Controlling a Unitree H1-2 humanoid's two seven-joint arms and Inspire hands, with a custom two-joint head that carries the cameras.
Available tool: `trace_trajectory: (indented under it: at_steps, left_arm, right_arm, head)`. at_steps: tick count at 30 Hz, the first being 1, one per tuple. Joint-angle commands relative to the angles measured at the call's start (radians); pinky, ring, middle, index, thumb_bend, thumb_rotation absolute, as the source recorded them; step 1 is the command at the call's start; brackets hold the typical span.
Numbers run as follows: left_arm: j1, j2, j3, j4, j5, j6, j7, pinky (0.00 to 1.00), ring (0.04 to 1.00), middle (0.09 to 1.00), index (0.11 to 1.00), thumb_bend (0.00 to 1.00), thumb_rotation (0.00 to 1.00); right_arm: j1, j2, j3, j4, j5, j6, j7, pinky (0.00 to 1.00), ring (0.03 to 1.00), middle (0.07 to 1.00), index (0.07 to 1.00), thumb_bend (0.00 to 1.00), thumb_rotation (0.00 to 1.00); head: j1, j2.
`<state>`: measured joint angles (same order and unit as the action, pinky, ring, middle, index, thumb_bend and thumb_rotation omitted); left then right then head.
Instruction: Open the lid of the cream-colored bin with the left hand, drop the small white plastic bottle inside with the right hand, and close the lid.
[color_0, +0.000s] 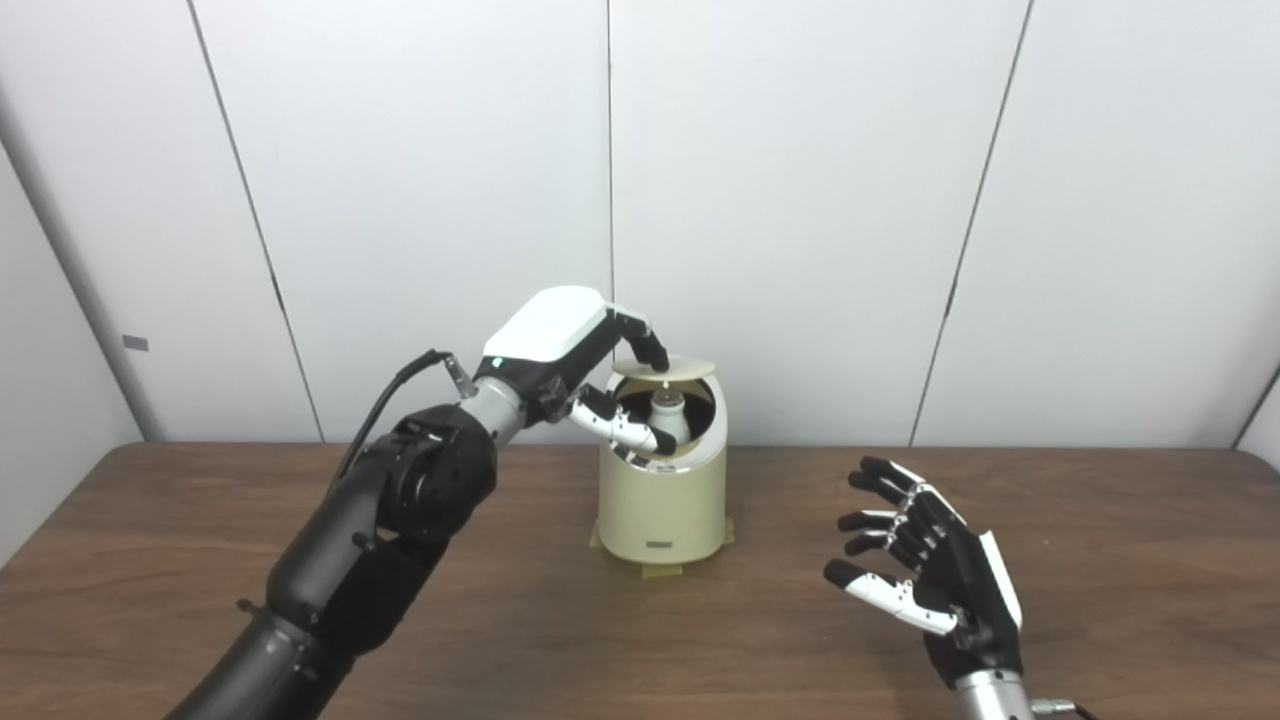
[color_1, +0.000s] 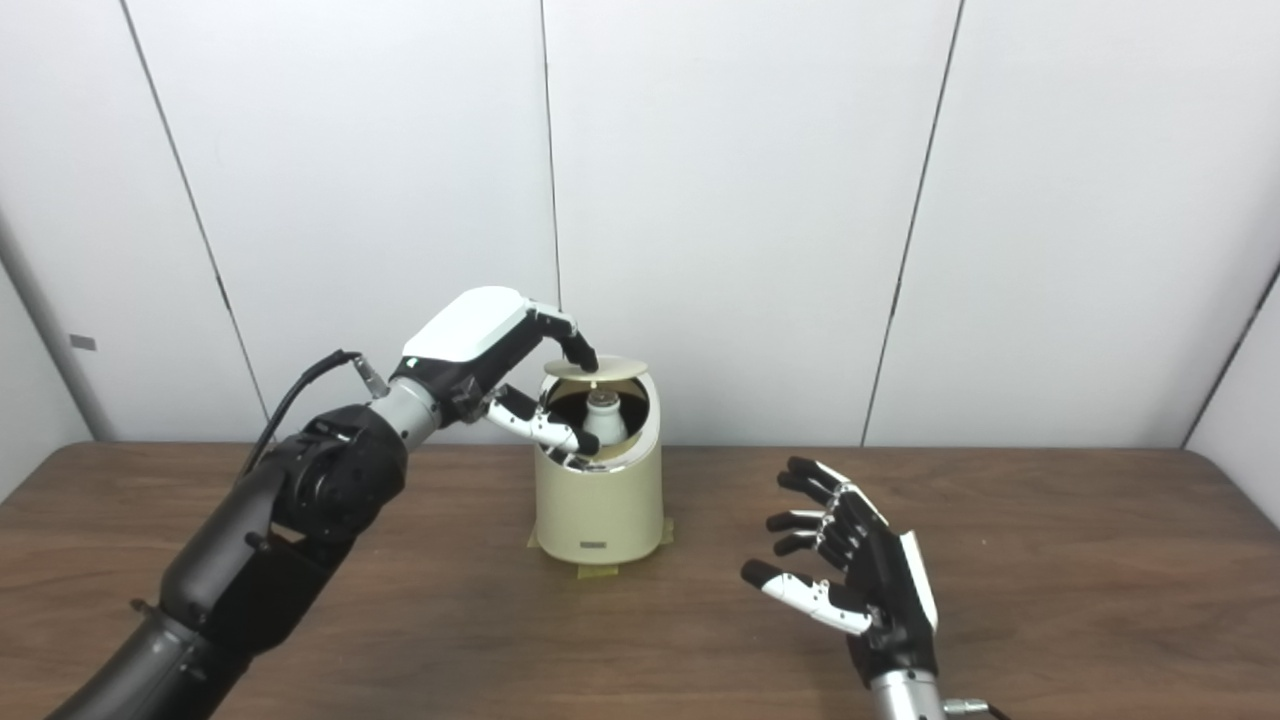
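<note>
Bottle (color_0: 668, 412) inside the bin (color_0: 662, 500), lid (color_0: 664, 367) raised.
Left hand (color_0: 580, 365) has a finger on top of the lid; right hand (color_0: 925, 560) spread, holding nothing.

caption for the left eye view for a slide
Left robot hand has a finger on the cream bin's raised lid, bottle inside; right robot hand open.
</note>
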<state>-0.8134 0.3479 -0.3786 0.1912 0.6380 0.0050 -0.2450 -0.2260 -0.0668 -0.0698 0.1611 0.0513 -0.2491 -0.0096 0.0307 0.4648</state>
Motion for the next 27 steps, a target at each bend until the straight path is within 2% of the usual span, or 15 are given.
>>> trace_trajectory:
  at_steps: [1, 5, 15, 21, 24, 27]
  left_arm:
    - [-0.028, 0.021, 0.009, -0.046, 0.02, -0.02, 0.002, 0.99, 0.863, 0.665, 0.614, 0.96, 0.34]
    - [-0.014, 0.022, 0.015, -0.079, 0.036, -0.027, -0.006, 1.0, 0.867, 0.667, 0.615, 0.97, 0.34]
    - [0.024, 0.02, 0.022, -0.127, 0.077, -0.031, -0.035, 1.0, 0.863, 0.673, 0.642, 0.97, 0.37]
    - [0.04, 0.017, 0.01, -0.124, 0.098, -0.03, -0.05, 1.0, 0.873, 0.688, 0.652, 0.97, 0.36]
    - [0.042, 0.029, -0.024, -0.123, 0.171, -0.03, -0.068, 1.0, 0.909, 0.732, 0.706, 0.96, 0.36]
    - [0.043, 0.04, -0.063, -0.13, 0.25, -0.019, -0.106, 1.0, 0.95, 0.79, 0.781, 0.93, 0.41]
  right_arm:
    - [-0.023, -0.001, -0.001, -0.039, -0.003, -0.007, -0.001, 0.45, 0.576, 0.747, 0.746, 0.81, 0.21]
    - [-0.016, 0.004, 0.005, -0.071, -0.015, 0.028, -0.006, 0.46, 0.571, 0.747, 0.749, 0.83, 0.23]
    - [-0.015, 0.007, 0.007, -0.081, -0.01, 0.039, 0.0, 0.44, 0.558, 0.751, 0.758, 0.81, 0.19]
    - [-0.017, 0.005, 0.006, -0.084, -0.019, 0.047, -0.004, 0.45, 0.571, 0.754, 0.755, 0.83, 0.22]
    - [-0.017, 0.006, 0.006, -0.091, -0.027, 0.056, -0.009, 0.46, 0.571, 0.749, 0.754, 0.83, 0.22]
    - [-0.016, 0.009, 0.006, -0.103, -0.031, 0.066, -0.012, 0.46, 0.573, 0.749, 0.751, 0.83, 0.21]
  head:
    - [0.0, 0.002]
    - [-0.001, 0.005]
    - [-0.004, 0.014]
    - [-0.006, 0.02]
    - [-0.006, 0.024]
    - [-0.007, 0.027]
